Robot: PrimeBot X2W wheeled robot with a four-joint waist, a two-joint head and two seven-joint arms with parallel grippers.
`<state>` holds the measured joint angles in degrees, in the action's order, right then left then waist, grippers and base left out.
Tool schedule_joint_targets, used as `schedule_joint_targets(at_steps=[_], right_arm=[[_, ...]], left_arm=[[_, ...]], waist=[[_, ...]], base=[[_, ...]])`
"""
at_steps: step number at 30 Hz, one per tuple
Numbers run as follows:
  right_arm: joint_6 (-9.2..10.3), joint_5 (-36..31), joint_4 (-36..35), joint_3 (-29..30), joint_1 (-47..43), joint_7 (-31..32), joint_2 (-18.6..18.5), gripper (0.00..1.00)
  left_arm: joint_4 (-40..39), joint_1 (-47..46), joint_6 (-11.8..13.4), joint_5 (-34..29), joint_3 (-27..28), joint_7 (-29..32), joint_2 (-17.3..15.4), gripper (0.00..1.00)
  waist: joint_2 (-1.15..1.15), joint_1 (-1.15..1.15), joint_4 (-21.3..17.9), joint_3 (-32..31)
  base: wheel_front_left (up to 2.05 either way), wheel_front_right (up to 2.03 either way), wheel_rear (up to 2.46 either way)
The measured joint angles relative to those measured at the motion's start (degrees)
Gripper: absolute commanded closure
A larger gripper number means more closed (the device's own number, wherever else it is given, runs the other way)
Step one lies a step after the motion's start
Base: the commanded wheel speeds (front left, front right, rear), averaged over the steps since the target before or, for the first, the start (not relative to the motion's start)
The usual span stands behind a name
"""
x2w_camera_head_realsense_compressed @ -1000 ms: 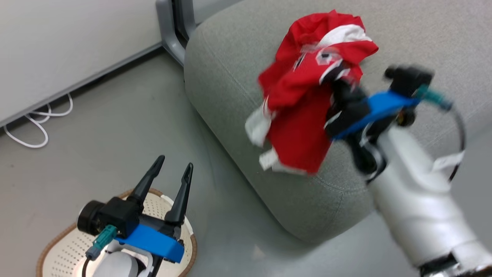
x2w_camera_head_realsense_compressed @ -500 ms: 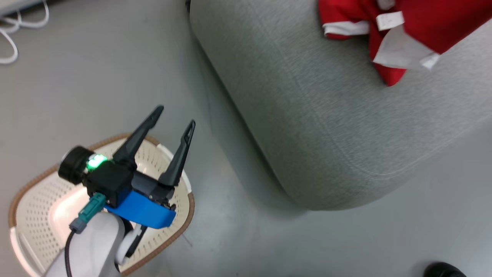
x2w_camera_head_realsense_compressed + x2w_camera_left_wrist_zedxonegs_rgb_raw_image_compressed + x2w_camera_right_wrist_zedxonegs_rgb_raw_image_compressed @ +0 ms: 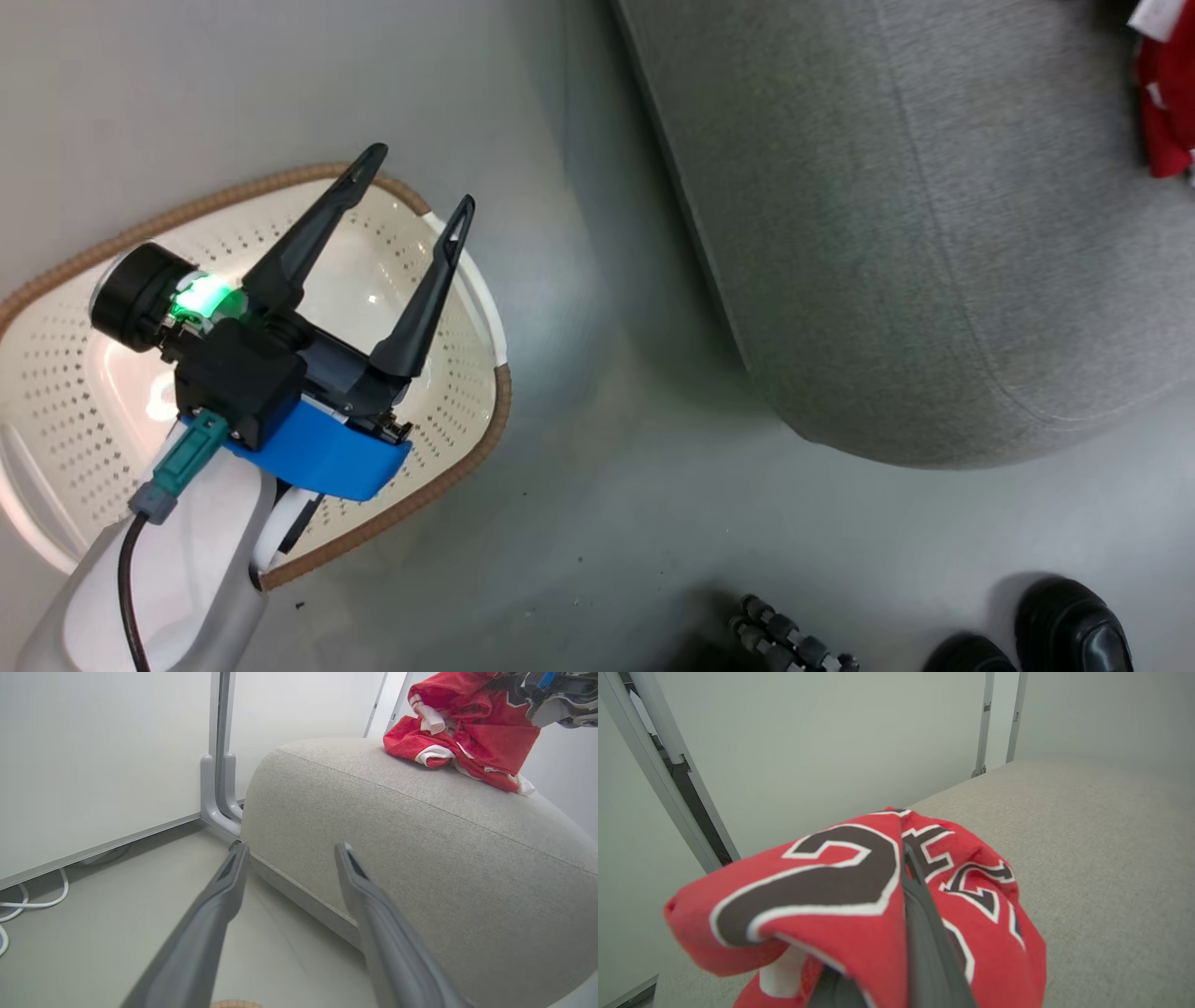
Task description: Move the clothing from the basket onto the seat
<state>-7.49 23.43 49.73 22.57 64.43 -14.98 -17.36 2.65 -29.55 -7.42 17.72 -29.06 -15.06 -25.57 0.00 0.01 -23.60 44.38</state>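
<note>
Overhead, in the head view, the left claw (image 3: pixel 418 175) hangs with fingers spread above the basket (image 3: pixel 496 411), near the seat (image 3: pixel 887 280) carrying the clothing (image 3: pixel 1167 121) at its far edge. Left wrist view: clothing heaped on the seat top. Right wrist view: right claw (image 3: pixel 906 882) clamped on the clothing, over the seat.

The clothing (image 3: pixel 467 732) is red with white stripe trim, and up close carries black numerals edged in white; the seat (image 3: pixel 934 233) is grey woven fabric; the basket (image 3: pixel 56 392) is cream, dotted with small holes, its rim brown and braided-looking, its handle white; the left gripper (image 3: pixel 418 177) has black fingers on a blue mount, with a green light and a teal plug; the shoes (image 3: pixel 1074 621) are glossy black.
</note>
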Motion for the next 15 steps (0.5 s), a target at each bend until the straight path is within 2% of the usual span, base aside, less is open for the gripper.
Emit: schedule_joint_targets(at_steps=[8,9,11,12,15], right_arm=[[0.0,-4.3,-0.1,4.2,-0.4,0.0,2.5,1.0],[0.0,-4.5,-0.1,4.5,-0.4,0.0,2.6,0.89],[0.0,-5.5,0.1,4.6,-0.4,-0.1,2.7,0.33],[0.0,-5.8,0.3,4.6,-0.4,-0.1,2.8,0.0],[0.0,-5.8,1.3,4.2,-0.4,-0.1,3.0,0.0]], left_arm=[[0.2,-0.3,0.0,0.0,-0.2,0.0,-0.1,0.0],[0.3,-0.3,0.0,0.0,-0.1,0.0,0.0,0.0],[0.3,-0.3,0.0,0.0,0.1,0.0,0.3,0.0],[0.4,-0.3,0.0,0.0,0.1,0.0,0.5,0.0],[0.6,-0.3,0.0,0.0,0.1,0.0,0.9,0.0]], waist=[[0.0,0.0,1.5,1.6],[0.0,0.0,1.6,1.4],[0.0,-0.01,1.9,1.0],[0.0,-0.01,2.0,0.9],[0.0,-0.01,2.2,0.4]], base=[[0.0,0.0,0.0],[0.0,0.0,0.0],[0.0,0.0,0.0],[0.0,0.0,0.0],[0.0,0.0,0.0]])
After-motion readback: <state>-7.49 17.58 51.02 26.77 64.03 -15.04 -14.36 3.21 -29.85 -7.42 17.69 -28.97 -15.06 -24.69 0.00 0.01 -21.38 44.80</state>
